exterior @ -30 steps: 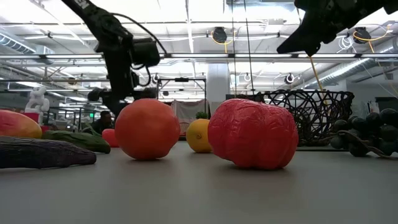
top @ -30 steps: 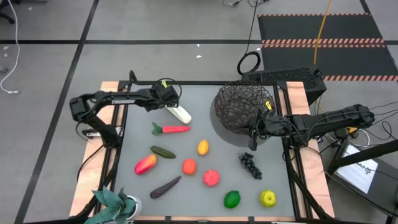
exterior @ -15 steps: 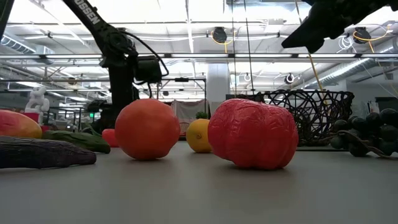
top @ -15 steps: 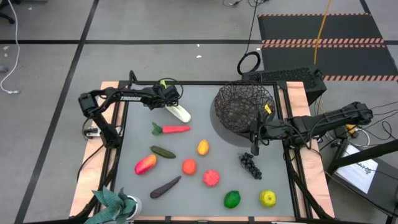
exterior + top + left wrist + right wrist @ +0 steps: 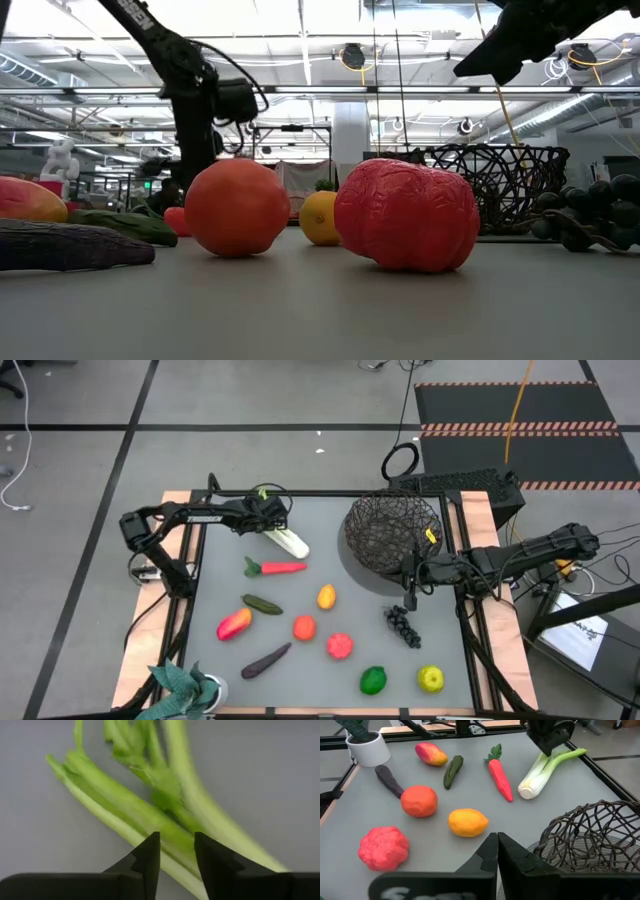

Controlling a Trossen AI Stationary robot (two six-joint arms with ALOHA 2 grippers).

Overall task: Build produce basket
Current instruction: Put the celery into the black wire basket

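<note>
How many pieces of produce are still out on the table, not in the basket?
11: leek under the left gripper, carrot, cucumber, mango, eggplant, orange lemon, orange, red fruit, grapes, lime, yellow apple.

readable text: "TROSSEN" on the left arm

left arm: showing black jointed links, white lettering, looping black cable
right arm: showing black links, yellow tag
fingers: showing dark tapered wedges
</note>
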